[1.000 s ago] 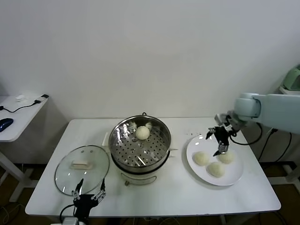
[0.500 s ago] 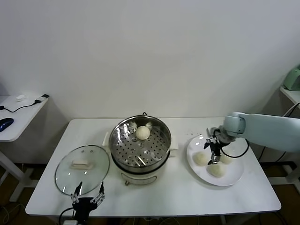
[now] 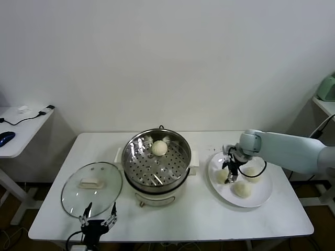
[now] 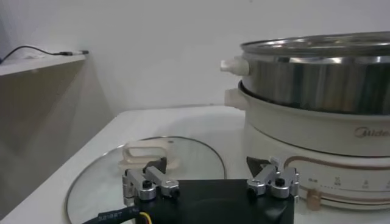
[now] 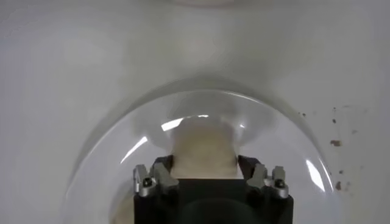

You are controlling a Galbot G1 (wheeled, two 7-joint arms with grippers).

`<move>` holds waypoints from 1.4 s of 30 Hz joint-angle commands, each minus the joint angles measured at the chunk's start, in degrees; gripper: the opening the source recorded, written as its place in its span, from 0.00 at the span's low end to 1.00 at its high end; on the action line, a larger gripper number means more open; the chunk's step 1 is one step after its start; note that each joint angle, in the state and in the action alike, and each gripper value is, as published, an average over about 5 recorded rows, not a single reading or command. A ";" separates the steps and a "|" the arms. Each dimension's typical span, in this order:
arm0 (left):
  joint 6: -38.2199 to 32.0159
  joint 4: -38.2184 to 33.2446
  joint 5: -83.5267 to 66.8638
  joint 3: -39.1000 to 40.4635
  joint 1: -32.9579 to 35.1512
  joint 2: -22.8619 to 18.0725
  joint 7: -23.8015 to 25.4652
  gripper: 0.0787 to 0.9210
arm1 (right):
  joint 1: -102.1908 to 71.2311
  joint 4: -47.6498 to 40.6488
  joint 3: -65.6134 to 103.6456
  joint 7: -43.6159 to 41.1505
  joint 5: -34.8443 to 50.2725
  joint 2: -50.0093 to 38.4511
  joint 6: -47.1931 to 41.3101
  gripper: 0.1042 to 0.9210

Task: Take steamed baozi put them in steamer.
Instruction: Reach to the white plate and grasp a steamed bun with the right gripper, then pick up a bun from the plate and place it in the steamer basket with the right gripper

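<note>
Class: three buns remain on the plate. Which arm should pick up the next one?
Right. The right gripper already straddles a baozi on the plate; the left gripper sits near the glass lid.

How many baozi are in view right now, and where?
4. One baozi sits in the steamer. Three are on the plate: one between the right gripper's fingers, one behind, one nearer.
</note>
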 commanded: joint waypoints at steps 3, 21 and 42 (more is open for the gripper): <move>0.23 -0.59 0.02 0.23 0.32 0.04 -0.01 0.88 | 3.46 0.83 -1.46 -1.87 -0.57 0.04 -0.13 0.60; 0.43 -3.01 0.10 1.66 0.62 0.77 -0.05 0.88 | 45.44 15.08 -12.38 -5.61 26.65 10.62 -1.16 0.59; -0.24 -3.44 0.15 2.25 1.13 0.80 -0.25 0.88 | 21.07 7.41 -4.19 8.53 31.77 36.41 -8.96 0.60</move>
